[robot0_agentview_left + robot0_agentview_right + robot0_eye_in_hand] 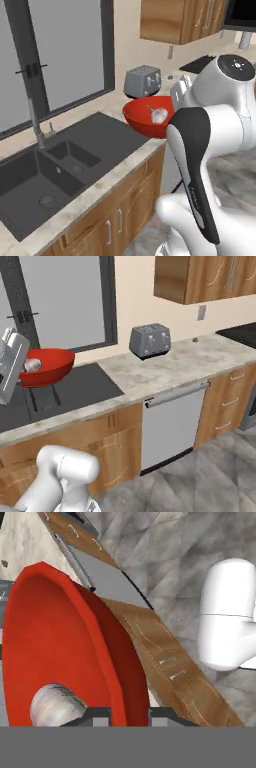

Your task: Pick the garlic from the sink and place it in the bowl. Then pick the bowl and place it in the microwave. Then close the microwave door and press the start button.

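Note:
The red bowl [142, 117] hangs tilted in the air beside the sink [60, 165], above the counter edge. The whitish garlic [159, 115] lies inside it. My gripper [173, 110] is shut on the bowl's rim. In the right base view the bowl [50, 366] hovers over the dark sink [75, 388], with the garlic [32, 364] next to my gripper [21, 370]. The hand view has the bowl's rim [115, 677] running between my gripper [129, 714] fingertips, and the garlic [55, 704] low in the bowl. The microwave shows at the top right of the left base view.
A grey toaster [150, 340] stands on the marble counter [190, 363] to the right of the sink. A curved faucet [35, 122] rises behind the basins. A black stove [240, 333] lies at the far right, and a dishwasher front [172, 426] below the counter.

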